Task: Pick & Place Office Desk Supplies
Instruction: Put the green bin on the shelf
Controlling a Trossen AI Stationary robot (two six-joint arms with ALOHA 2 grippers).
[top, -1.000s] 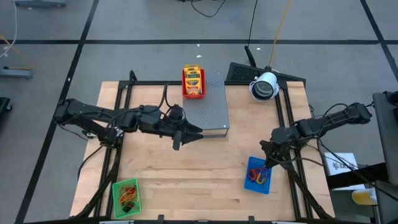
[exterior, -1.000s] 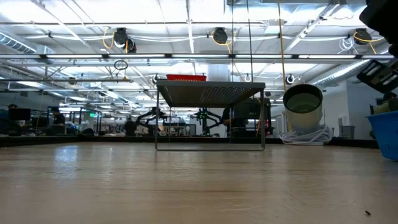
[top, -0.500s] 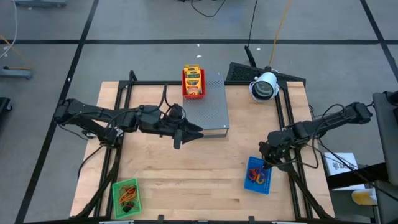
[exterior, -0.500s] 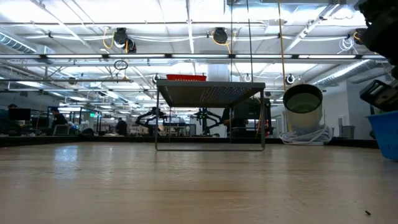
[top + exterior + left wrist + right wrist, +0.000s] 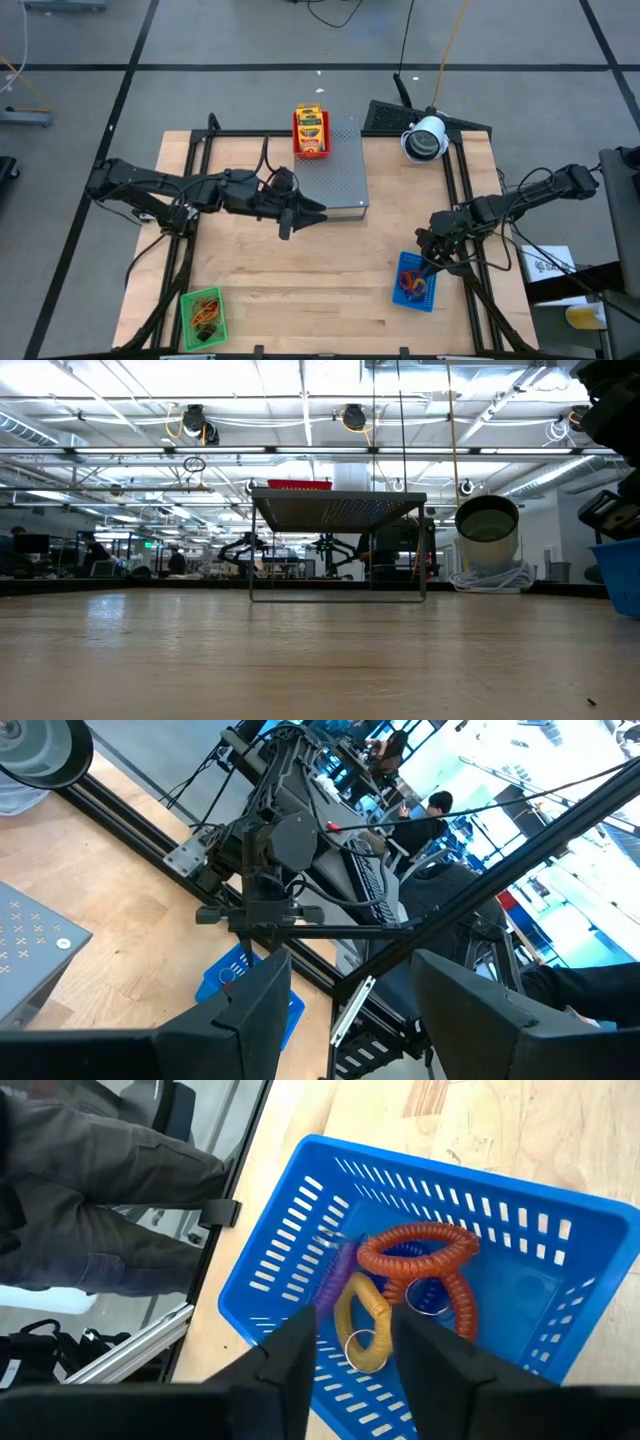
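A blue mesh tray (image 5: 285, 1245) holds rubber-band loops: an orange-red one (image 5: 420, 1245), a yellow one (image 5: 362, 1312) and a blurred purple one (image 5: 335, 1275). My right gripper (image 5: 355, 1348) hangs open just above them, the yellow loop showing between its fingers. In the high view it is over the tray's far edge (image 5: 413, 258). Crayon packets (image 5: 311, 128) sit in a red tray (image 5: 311, 150) on the grey perforated box (image 5: 340, 180). My left gripper (image 5: 318, 213) waits open and level beside the box's near left corner, with nothing in it.
A green tray (image 5: 205, 312) with more loops lies at the table's near left corner. A white round can (image 5: 425, 138) stands at the far right, with a dark frame rail (image 5: 455, 190) beside it. Bare wood lies between the trays. A person's legs (image 5: 110, 1190) show beyond the table's right edge.
My right gripper has sunk a little toward the blue tray and now hangs still over it. The left arm has kept still.
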